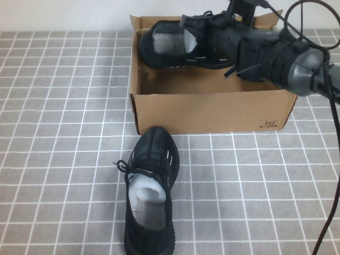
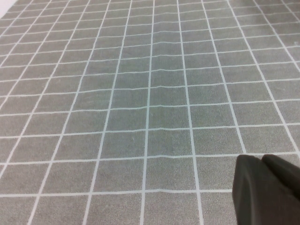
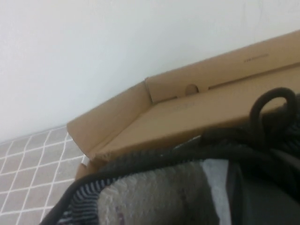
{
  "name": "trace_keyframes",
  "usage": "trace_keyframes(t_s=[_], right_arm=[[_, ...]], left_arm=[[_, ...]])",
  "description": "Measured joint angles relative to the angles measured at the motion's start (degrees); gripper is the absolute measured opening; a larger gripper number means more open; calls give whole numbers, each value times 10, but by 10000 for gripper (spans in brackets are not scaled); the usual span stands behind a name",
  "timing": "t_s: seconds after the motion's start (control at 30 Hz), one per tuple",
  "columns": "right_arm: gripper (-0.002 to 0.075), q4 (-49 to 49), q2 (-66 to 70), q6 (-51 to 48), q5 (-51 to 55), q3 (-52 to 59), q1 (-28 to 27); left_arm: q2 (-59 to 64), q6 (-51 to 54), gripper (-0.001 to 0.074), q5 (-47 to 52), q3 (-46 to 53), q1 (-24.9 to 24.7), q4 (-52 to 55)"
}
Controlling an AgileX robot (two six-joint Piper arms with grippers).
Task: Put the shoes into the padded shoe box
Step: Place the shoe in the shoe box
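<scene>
The brown cardboard shoe box (image 1: pixel 212 110) stands open at the back middle of the table, with "361" print on its front right corner. My right gripper (image 1: pixel 204 33) reaches in from the right and is shut on one black sneaker (image 1: pixel 172 47), held sideways over the box's back part, heel to the left. In the right wrist view the gripper (image 3: pixel 248 187) grips the sneaker's (image 3: pixel 154 197) collar, with the box wall (image 3: pixel 187 112) behind. The second black sneaker (image 1: pixel 150 196) lies on the table before the box, toe toward it. My left gripper (image 2: pixel 262 164) is shut and empty over bare cloth, out of the high view.
A grey cloth with a white grid (image 1: pixel 64 133) covers the table. The right arm's black cable (image 1: pixel 332 159) hangs at the right edge. A white wall runs behind the box.
</scene>
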Motion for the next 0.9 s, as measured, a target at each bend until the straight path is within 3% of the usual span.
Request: trace_keyframes(t_s=[0.9], right_arm=[[-6, 0, -16, -24, -37, 0, 0]], left_arm=[[0, 0, -6, 2, 0, 0, 0]])
